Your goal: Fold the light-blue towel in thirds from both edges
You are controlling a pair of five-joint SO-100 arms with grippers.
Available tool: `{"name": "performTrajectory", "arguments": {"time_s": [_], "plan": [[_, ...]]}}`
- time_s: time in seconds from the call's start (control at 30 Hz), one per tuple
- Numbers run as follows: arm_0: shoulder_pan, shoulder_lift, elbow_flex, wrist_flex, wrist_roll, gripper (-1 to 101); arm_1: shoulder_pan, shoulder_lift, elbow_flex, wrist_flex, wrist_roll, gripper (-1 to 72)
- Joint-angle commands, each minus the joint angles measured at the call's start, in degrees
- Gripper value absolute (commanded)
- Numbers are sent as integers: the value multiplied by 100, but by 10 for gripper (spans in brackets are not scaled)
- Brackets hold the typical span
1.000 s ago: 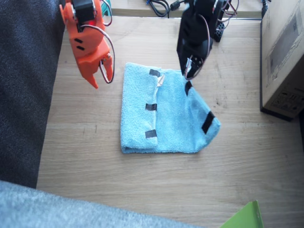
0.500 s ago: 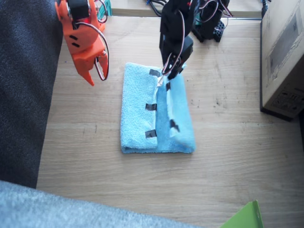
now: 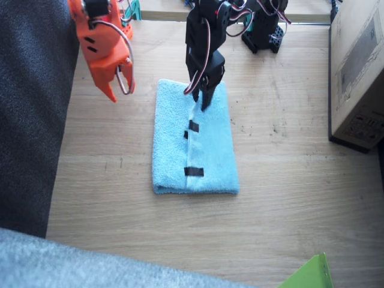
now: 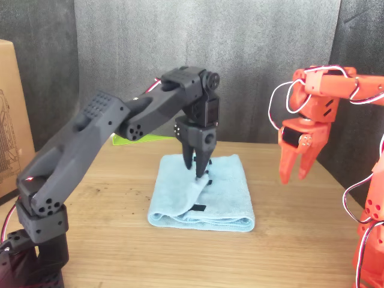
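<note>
Wooden table (image 3: 300, 198) with folded light-blue towel (image 3: 210, 150)

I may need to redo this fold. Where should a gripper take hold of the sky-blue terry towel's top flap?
Probably the taped long edge of the light-blue towel at the far corner, where the left gripper pinches now. Come from above: the flap's free edge runs down the middle, so a corner should peel up most easily.

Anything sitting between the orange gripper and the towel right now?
No, only bare table separates the right gripper from the light-blue towel, clearest in the fixed view.
</note>
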State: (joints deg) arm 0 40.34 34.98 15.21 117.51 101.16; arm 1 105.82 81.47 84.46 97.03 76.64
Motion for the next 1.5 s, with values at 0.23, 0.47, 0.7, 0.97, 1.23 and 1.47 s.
{"name": "performTrajectory", "arguments": {"time_s": [0.23,0.47,0.7,0.97,1.23,1.47], "plan": [[1099,2030,993,97,185,149,-35,747,483,-237,123,207],[3902,5080,4860,-1679,114,-2,-967,1934,1397,-782,-158,1],[5405,8824,9993,-4069,44,-2,-1925,4553,4271,-2197,-554,0],[5440,11399,13166,-5177,-580,-3,-2558,7040,6442,-2795,-642,-1],[5396,13228,14019,-4799,-721,-3,-2813,9870,7409,-1995,-246,2],[5317,14704,14432,-4236,-756,-4,-2452,9896,7418,-2039,185,0]]}}
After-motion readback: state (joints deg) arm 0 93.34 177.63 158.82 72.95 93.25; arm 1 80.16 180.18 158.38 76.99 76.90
